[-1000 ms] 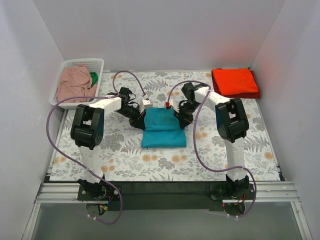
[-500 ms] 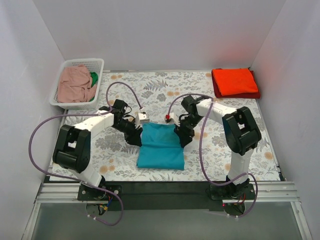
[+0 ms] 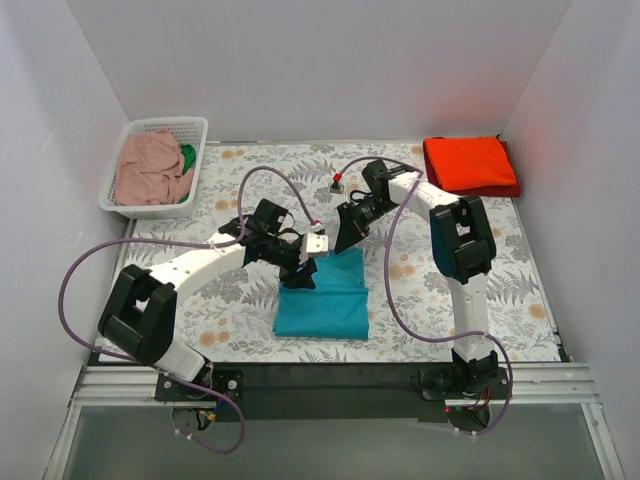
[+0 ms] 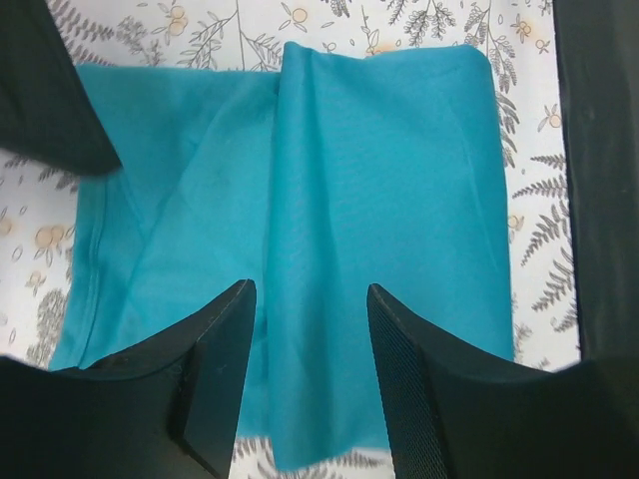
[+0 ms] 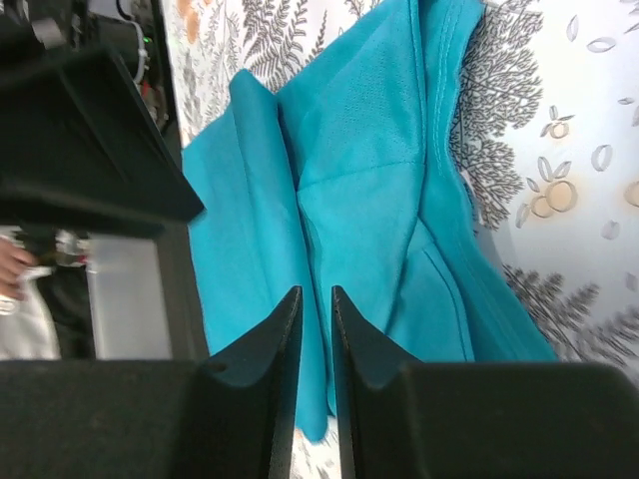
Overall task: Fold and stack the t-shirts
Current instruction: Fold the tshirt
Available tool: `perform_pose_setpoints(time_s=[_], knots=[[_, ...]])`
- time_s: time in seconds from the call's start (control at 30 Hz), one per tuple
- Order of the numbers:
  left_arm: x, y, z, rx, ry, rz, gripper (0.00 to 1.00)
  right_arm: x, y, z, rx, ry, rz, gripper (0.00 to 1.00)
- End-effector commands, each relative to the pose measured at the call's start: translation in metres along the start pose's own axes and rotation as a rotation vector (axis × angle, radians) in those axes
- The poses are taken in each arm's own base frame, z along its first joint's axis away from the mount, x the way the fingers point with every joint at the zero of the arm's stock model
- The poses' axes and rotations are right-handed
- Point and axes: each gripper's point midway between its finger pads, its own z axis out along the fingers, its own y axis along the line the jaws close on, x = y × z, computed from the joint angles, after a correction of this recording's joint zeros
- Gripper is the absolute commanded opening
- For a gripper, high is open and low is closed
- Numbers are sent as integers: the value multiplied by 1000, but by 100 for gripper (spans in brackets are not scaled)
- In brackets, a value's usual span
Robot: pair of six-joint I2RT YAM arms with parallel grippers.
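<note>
The teal-blue t-shirt (image 3: 325, 300) lies folded on the floral cloth at the near middle; it also shows in the left wrist view (image 4: 379, 180) and the right wrist view (image 5: 359, 200). My left gripper (image 3: 305, 275) (image 4: 310, 289) hovers over its far left part, jaws open and empty. My right gripper (image 3: 343, 238) (image 5: 317, 291) is raised over the far edge, jaws a narrow gap apart and holding nothing. The orange-red t-shirt (image 3: 470, 163) lies folded at the back right. The dusty pink t-shirt (image 3: 148, 168) and a bit of green cloth (image 3: 187, 155) are in the basket.
A white lattice basket (image 3: 196, 130) stands at the back left. White walls close in the left, back and right sides. A black strip (image 3: 320, 375) runs along the near table edge by the arm bases.
Both grippers pulled the teal shirt toward the near edge, then let go. My right gripper has lifted and drawn back; my left has moved right over the shirt's far left part.
</note>
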Motion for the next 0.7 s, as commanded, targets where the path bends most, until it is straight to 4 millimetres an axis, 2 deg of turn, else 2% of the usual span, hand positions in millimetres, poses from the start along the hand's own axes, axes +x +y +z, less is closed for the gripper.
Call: perform_pose_setpoints(time_s=[0.0,0.2,0.3,0.4,0.53,0.67], knots=[[-6,19,16,-28,-10,56,47,-20,19,13,-107,-48,80,23],[13,20,43,-6,38,60,47,-4,5,40,-137,-6,148,23],[27,22,53,-8,69,49,47,11,-9,51,-126,23,188,23],[31,22,58,-12,71,62,45,26,-21,59,-117,45,221,23],[32,20,58,-9,71,60,34,41,-31,66,-117,65,255,22],[29,14,57,17,65,53,21,48,-35,69,-112,74,266,22]])
